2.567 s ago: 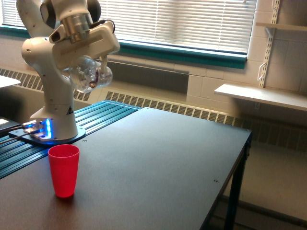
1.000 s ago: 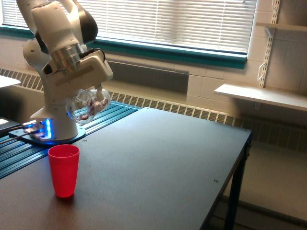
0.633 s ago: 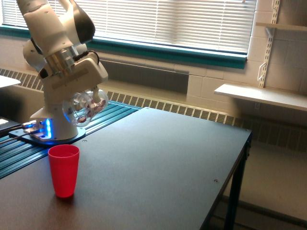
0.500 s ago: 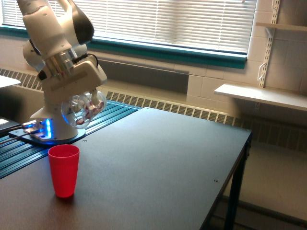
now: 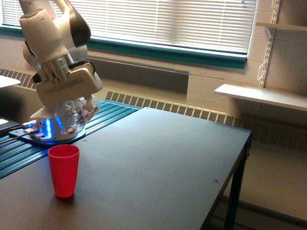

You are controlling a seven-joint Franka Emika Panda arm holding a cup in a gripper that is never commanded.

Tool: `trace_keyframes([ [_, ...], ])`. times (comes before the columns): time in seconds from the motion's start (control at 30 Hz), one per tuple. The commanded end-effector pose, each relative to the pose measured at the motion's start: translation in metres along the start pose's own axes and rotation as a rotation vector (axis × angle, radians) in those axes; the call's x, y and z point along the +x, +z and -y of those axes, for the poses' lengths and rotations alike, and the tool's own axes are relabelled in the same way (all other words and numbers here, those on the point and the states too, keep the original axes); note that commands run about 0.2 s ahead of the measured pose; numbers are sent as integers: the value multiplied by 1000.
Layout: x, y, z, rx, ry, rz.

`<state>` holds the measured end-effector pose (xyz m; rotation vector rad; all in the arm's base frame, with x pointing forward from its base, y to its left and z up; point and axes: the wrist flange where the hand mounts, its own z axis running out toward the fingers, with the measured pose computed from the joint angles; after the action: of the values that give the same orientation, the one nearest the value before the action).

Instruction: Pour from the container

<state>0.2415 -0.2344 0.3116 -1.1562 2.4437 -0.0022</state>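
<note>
Although the fingers [image 5: 82, 106] are largely hidden behind the white hand housing, they are seen to be clamped on the container [image 5: 72, 115], a clear rounded vessel that hangs tilted just below the wrist. Small reddish and dark pieces are seen through its wall, gathered toward the lower side. It is held in the air above and slightly behind the red cup [image 5: 64, 170], apart from it and not touching the table [image 5: 158, 163].

From its see-through look, the container is judged to be thin plastic or glass: light, stiff, smooth and therefore slippery, and possibly breakable if dropped or squeezed hard. Because the wall is rounded, little flat surface is offered, so a hold across the widest part or just under the rim is judged safest, with steady and moderate pressure. The loose pieces inside are likely to shift as it is tipped, so the load may be felt to move; a slow tilt is advised, with the mouth brought over the red cup's opening.

Behind the arm, the robot base [image 5: 48, 132] with its blue light is seen standing on a ribbed strip at the table's edge.
</note>
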Motion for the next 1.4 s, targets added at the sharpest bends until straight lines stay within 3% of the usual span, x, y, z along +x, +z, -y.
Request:
trace_keyframes([
  [0.03,5,7,-4,-28,38,5],
  [0.73,7,16,1,-51,65,24],
  [0.97,6,22,2,-90,97,17],
  [1.4,5,23,14,-106,95,25],
])
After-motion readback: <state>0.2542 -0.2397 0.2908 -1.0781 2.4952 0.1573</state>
